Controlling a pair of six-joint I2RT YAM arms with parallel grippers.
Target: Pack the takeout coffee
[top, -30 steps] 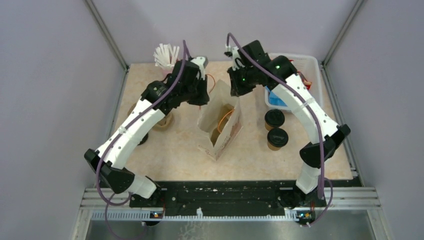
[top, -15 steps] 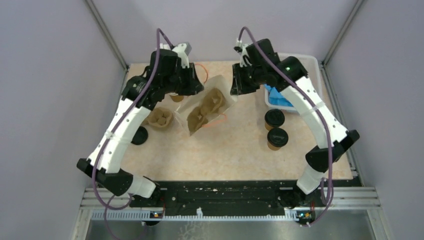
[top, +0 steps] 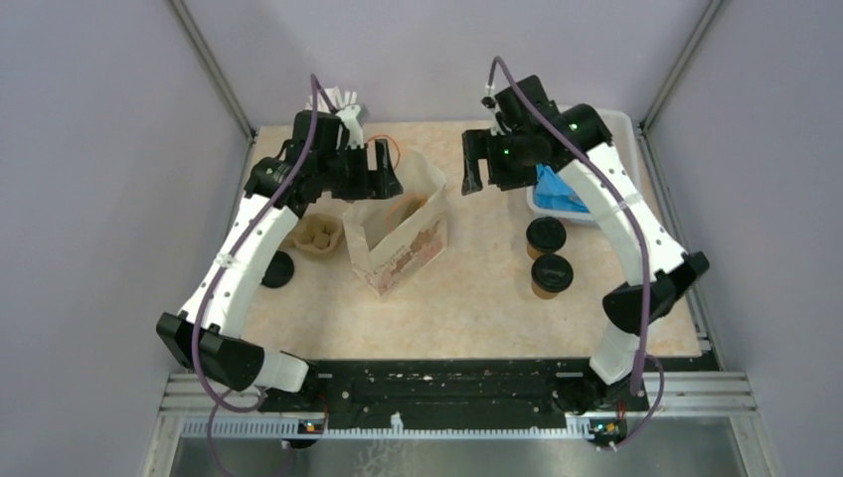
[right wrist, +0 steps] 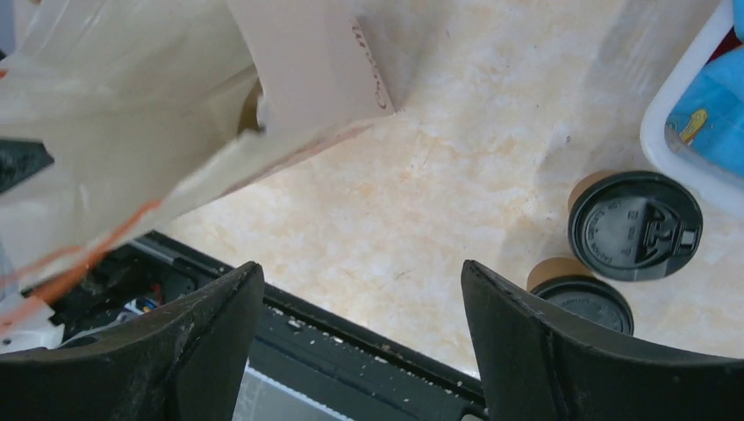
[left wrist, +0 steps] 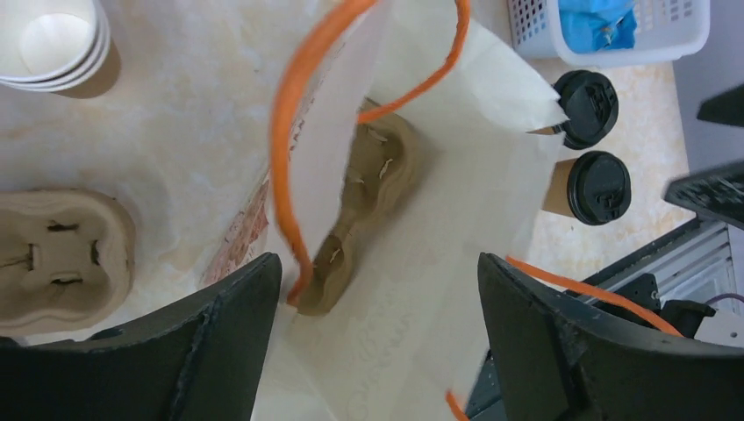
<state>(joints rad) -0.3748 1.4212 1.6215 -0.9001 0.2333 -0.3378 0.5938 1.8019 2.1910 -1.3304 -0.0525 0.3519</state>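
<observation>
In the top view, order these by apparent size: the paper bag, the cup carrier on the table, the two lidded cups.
1. paper bag
2. cup carrier, left of it
3. far lidded cup and near lidded cup: these look alike, so no order between them.

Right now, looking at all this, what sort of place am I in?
Likely a robot test booth staged as a coffee counter, not a real café: grey walls box in a table holding a paper bag, two lidded coffee cups and a cardboard cup carrier.
</observation>
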